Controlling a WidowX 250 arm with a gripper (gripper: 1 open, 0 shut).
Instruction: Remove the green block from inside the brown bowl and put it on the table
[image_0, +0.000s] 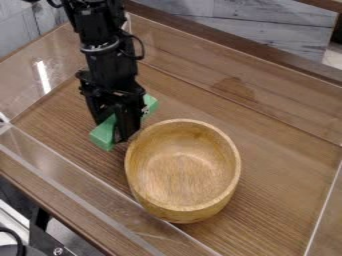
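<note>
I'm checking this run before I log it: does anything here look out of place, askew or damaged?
Nothing stands out. The brown bowl sits upright and empty on the table, with no visible damage. The green block is outside the bowl, just left of its rim, with the gripper shut on it, pointing straight down.

lab test rig: acrylic-walled table (267, 90), robot arm (100, 40).
</note>
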